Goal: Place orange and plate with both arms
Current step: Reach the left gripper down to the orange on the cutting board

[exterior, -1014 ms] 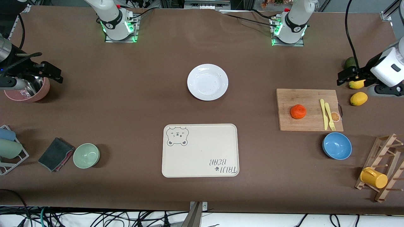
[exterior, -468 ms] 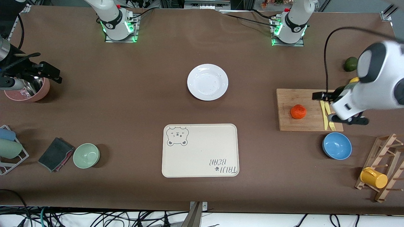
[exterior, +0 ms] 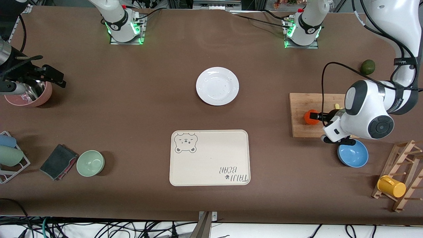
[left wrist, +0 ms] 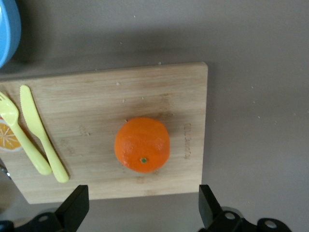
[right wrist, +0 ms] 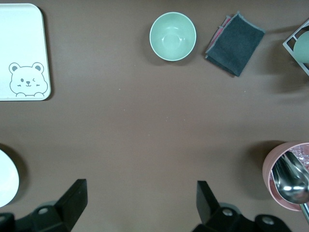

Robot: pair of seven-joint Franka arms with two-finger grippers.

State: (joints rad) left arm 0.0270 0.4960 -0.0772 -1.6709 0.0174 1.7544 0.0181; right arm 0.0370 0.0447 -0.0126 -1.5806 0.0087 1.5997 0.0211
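The orange (exterior: 310, 116) lies on a wooden cutting board (exterior: 304, 100) toward the left arm's end of the table. My left gripper (exterior: 320, 116) hangs over the board right beside the orange, open and empty. In the left wrist view the orange (left wrist: 142, 144) sits just ahead of the open gripper (left wrist: 142, 209), not between its fingers. The white plate (exterior: 217, 86) lies empty at mid-table. My right gripper (exterior: 58, 79) waits open and empty over the table by a pink bowl (exterior: 36, 97). The right wrist view shows that gripper (right wrist: 140, 203) open, with the plate's edge (right wrist: 6, 179) in view.
A yellow knife (left wrist: 42, 135) and fork (left wrist: 19, 135) lie on the board. A blue bowl (exterior: 353, 156), a lime (exterior: 367, 66), and a wooden rack with a yellow mug (exterior: 391, 186) are nearby. The bear-print tray (exterior: 210, 157), a green bowl (exterior: 90, 163) and a dark cloth (exterior: 58, 161) lie nearer the camera.
My left arm has come down over the cutting board, ending beside the orange. The right arm has not moved.
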